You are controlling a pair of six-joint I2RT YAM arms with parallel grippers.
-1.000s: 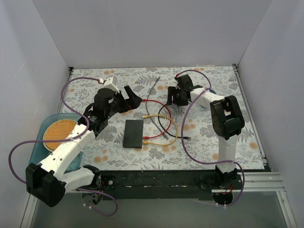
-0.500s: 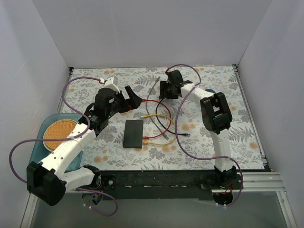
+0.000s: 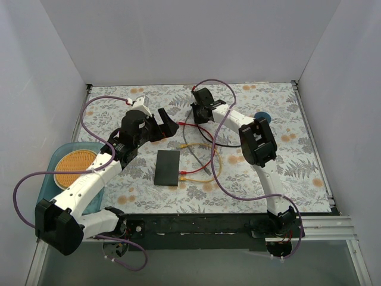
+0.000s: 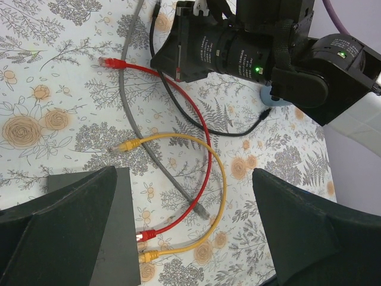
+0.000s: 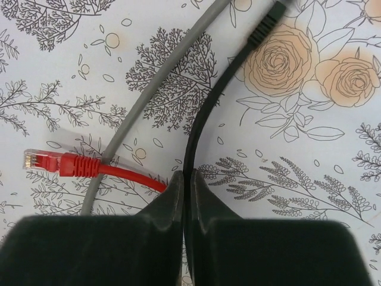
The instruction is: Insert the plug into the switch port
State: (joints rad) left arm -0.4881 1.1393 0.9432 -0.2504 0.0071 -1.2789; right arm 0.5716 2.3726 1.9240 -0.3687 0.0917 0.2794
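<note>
Right gripper (image 5: 186, 179) pinches the black cable (image 5: 201, 122); left gripper (image 3: 167, 124) hangs spread wide.
The black box (image 3: 167, 167) lies flat near the table's middle, with a red cable (image 4: 156, 230) and a yellow cable (image 4: 152, 255) plugged into its 3 o'clock side. The left gripper hovers at the box's 12 o'clock, the right one farther off at 1 o'clock. A loose red plug (image 5: 43, 161) lies at 9 o'clock of the pinching fingers, beside a grey cable (image 5: 149, 89).

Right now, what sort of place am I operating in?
Probably a robotics test cell: white walls box in a floral-covered table, with two bolted arms, patch cables and a black switch box.
</note>
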